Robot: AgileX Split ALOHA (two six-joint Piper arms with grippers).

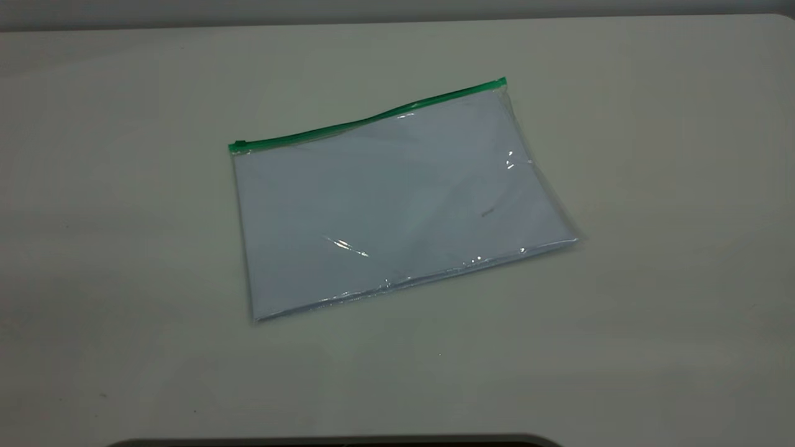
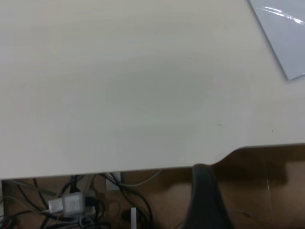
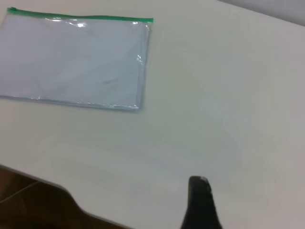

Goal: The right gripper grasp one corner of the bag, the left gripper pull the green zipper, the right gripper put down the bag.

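The bag point(image 1: 397, 205) lies flat on the table, a clear pouch with white sheets inside. The green zipper point(image 1: 372, 118) runs along its far long edge, with the slider tab point(image 1: 239, 144) at the left end and a corner point(image 1: 503, 82) at the right end. Neither gripper shows in the exterior view. In the left wrist view the left gripper point(image 2: 202, 167) is a single dark tip beyond the table's edge, far from the bag point(image 2: 286, 38). In the right wrist view the right gripper point(image 3: 198, 180) is a single dark tip over bare table, far from the bag point(image 3: 76, 62) and the zipper point(image 3: 81, 18).
The pale table point(image 1: 652, 186) surrounds the bag on all sides. Its front edge has a dark cut-out point(image 1: 335, 442). Cables and a plug point(image 2: 71, 202) hang below the table's edge in the left wrist view.
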